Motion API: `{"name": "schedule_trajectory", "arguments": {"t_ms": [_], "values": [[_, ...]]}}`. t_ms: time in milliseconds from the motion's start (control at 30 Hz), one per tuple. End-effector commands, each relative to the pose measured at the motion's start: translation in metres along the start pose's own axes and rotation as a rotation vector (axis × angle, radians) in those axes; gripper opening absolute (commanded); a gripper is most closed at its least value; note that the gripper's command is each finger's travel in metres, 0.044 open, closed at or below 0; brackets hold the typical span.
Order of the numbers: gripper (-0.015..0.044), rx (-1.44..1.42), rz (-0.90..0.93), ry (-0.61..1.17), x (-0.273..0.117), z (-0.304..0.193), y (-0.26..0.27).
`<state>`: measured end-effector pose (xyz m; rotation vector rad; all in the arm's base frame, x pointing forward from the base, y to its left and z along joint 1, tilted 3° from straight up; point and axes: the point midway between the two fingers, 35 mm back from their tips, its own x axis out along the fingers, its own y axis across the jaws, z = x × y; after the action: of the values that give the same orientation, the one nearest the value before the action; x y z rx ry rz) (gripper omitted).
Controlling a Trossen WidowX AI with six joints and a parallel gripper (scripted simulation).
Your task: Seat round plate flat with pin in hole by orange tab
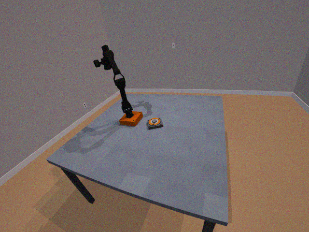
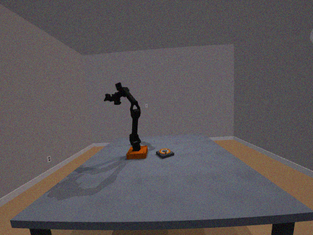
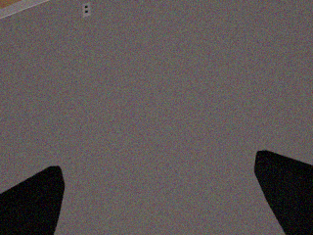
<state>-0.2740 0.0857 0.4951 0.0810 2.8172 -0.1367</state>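
Observation:
A round orange plate (image 1: 156,123) (image 2: 164,152) sits on a small dark square base (image 1: 155,126) (image 2: 165,155) on the table, just right of the arm's orange mount. A pale post shows in the plate's middle. The pin, the tab and the hole are too small to make out. My gripper (image 1: 95,63) (image 2: 107,97) (image 3: 160,169) is open and empty. It is raised high above the table, left of the mount and far from the plate, pointing at the wall. In the wrist view only the two dark fingers and the wall show.
The arm's orange mount (image 1: 131,118) (image 2: 137,152) stands on the grey-blue table (image 1: 174,159) (image 2: 176,187) next to the base. Grey walls and a wooden floor surround the table.

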Motion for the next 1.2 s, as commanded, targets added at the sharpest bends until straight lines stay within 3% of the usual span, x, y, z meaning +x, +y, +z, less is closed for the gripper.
{"name": "schedule_trajectory", "arguments": {"t_ms": [0, 300, 467, 600, 767, 833, 1033, 1167], "values": [[0.0374, 0.001, 0.008, -0.003, 0.0, 0.001, 0.003], [0.0137, -0.126, 0.282, -0.13, -0.004, 0.037, 0.101], [0.0006, -0.263, 0.476, -0.304, -0.032, 0.079, 0.182], [0.0, -0.329, 0.539, -0.384, -0.054, 0.099, 0.214], [0.0, -0.408, 0.644, -0.621, -0.112, 0.157, 0.271], [0.0, -0.415, 0.653, -0.655, -0.121, 0.165, 0.278], [0.0, -0.446, 0.667, -0.949, -0.208, 0.245, 0.309], [0.0, -0.441, 0.641, -1.065, -0.246, 0.28, 0.31]]}}
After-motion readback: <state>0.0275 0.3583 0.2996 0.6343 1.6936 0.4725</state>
